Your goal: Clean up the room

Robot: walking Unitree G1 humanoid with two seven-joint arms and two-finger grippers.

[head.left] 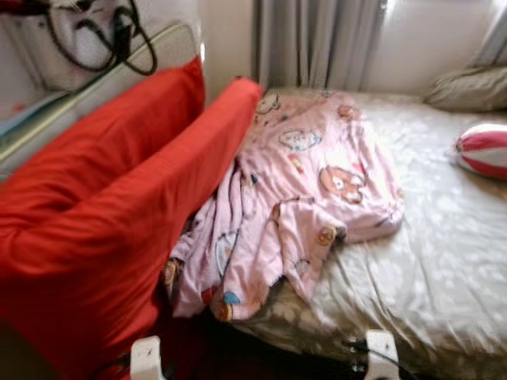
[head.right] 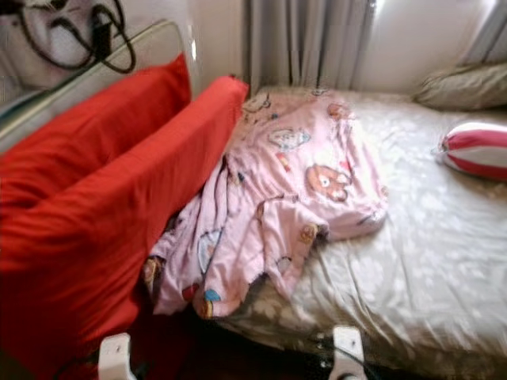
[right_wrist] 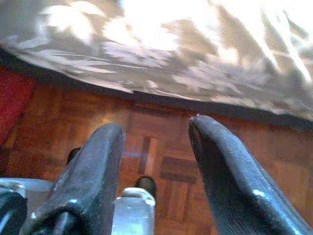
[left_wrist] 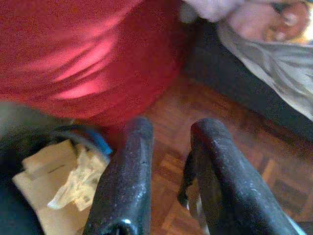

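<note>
**Bed ahead, both arms low and idle**

Bed [head.left: 444, 261] with a beige patterned sheet takes up the right and centre of the head views. Red sofa [head.left: 103, 229] stands along its left side, touching or just beside the mattress edge. Grey curtain [head.left: 317, 39] hangs behind the bed head.

Pink blanket [head.left: 293, 198] with bear print lies crumpled on the bed's left part, its lower end spilling down into the gap between sofa and mattress. Beige pillow [head.left: 467, 87] sits at the far right corner. Red-and-white striped cushion [head.left: 483, 149] lies on the sheet near the right edge, well apart from the blanket.

Left gripper [left_wrist: 168, 181] hangs over the parquet floor [left_wrist: 234, 147] beside the sofa, jaws apart, holding nothing. Crumpled paper [left_wrist: 73, 181] lies near it.

Right gripper [right_wrist: 156, 171] hangs above the parquet at the bed's edge, jaws apart, empty.
</note>
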